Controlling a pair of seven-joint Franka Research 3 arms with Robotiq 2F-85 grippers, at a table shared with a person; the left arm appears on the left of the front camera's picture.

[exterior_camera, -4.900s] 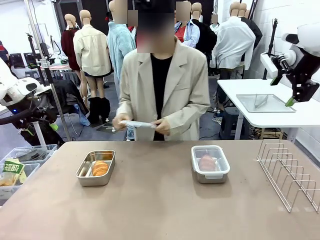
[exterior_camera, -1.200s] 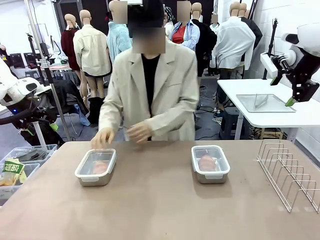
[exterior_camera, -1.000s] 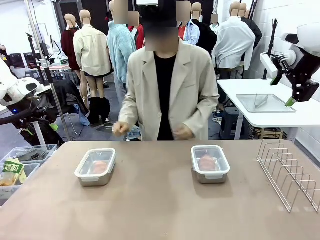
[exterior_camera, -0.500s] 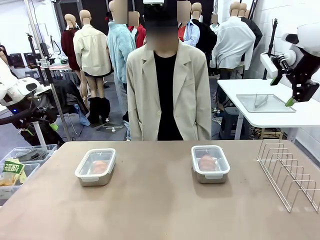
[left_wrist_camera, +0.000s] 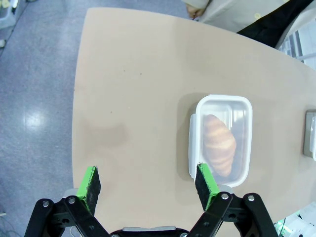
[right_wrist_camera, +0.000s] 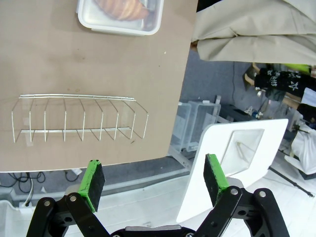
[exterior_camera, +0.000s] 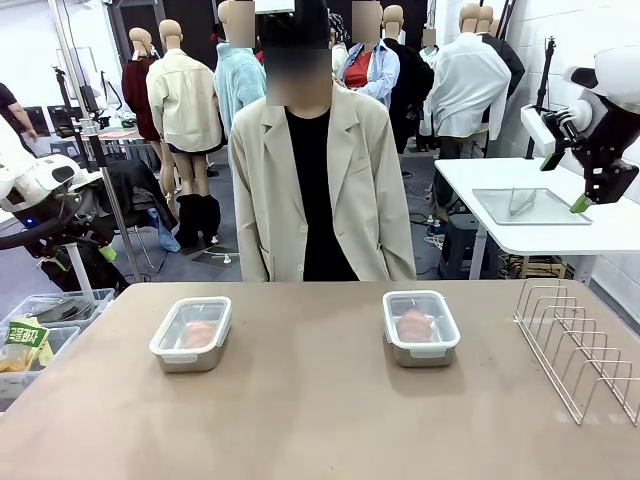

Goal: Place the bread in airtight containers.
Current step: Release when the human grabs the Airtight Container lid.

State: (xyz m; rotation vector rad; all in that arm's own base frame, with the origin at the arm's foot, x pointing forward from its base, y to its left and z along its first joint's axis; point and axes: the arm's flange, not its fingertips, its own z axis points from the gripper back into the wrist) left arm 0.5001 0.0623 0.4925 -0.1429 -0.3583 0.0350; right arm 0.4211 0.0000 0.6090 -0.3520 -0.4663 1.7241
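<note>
Two lidded containers on table, front view: left one (exterior_camera: pixel 191 333), right one (exterior_camera: pixel 420 327), bread inside each. Left wrist: left gripper (left_wrist_camera: pixel 149 185) wide open, empty, croissant (left_wrist_camera: pixel 219 144) just beyond. Right wrist: right gripper (right_wrist_camera: pixel 154 178) wide open, empty, far from tin (right_wrist_camera: pixel 120 16).

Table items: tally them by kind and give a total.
Lidded containers: 2 (left, right)
Bread rolls: 2, one sealed in each (left, right)
Wire rack: 1
Total: 5
</note>
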